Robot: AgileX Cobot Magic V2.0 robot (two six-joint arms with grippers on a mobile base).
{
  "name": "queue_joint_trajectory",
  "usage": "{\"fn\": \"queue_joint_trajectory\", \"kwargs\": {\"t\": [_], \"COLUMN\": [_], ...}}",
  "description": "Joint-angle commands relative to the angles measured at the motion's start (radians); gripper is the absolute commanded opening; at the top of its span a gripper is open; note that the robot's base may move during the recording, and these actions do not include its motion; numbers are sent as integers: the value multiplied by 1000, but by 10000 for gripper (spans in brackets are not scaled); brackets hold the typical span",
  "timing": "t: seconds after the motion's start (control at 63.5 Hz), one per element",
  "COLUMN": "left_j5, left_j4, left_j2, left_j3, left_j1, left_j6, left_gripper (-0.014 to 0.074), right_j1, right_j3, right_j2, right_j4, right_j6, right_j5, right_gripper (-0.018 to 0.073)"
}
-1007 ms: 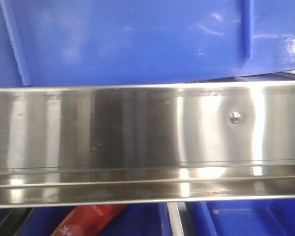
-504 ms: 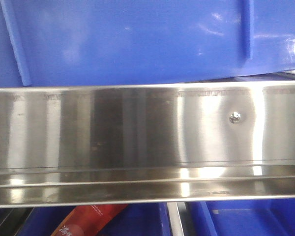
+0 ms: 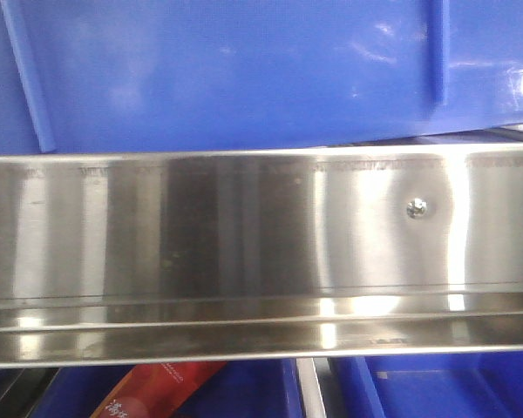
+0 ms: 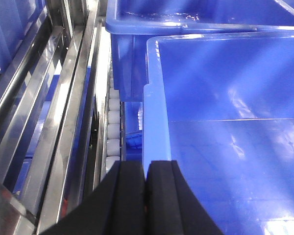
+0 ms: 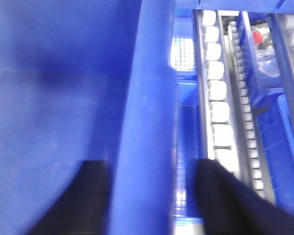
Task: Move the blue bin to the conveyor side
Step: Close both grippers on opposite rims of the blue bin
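left gripper (image 4: 146,169) pinching blue bin (image 4: 157,122) rim, right gripper (image 5: 149,169) astride it

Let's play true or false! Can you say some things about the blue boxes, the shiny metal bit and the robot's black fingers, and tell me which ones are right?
1. The steel rail has a screw in it. True.
2. The packet under the rail is green. False: it is red.
3. The right gripper has its fingers pressed together. False: they stand wide apart, one on each side of the blue bin wall.
4. The left gripper has its fingers close together. True.
5. White rollers run in a row beside the bin. True.
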Motion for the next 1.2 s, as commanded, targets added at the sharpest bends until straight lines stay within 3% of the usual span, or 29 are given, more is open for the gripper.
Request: {"fn": "queue_joint_trajectory", "kwargs": {"t": [0.0,0.126,0.456,0.598,0.74,0.85,1.181], "left_j5": [-3,-3,-45,-106,-106,-99,65], "left_j4": [-7,-7,-54,-54,-54,-51,-51], "left_j2": [0,0,82,151,222,280,421], "left_j3": [-10,-10,-13,-36,-85,-127,-215], "left_j1": [-6,-6,-6,-6,-6,-6,-6], "left_j6": [-1,-1,-1,-1,-1,-1,-1], "left_gripper": [-20,-20,13,146,331,423,431], "right_j1": [1,1,1,1,1,1,1], "right_j3": [2,2,2,2,2,2,2], "right_j2": [-7,-7,-7,-7,-7,-7,-7], "right_j4": [-4,-2,-2,-2,4,22,47], "right_j6": [0,-18,-24,-24,-24,-24,-24], "right_j5": [-12,-12,-12,-12,-12,-12,-12], "right_gripper": [92,-104,-76,-76,-76,-76,-76]}}
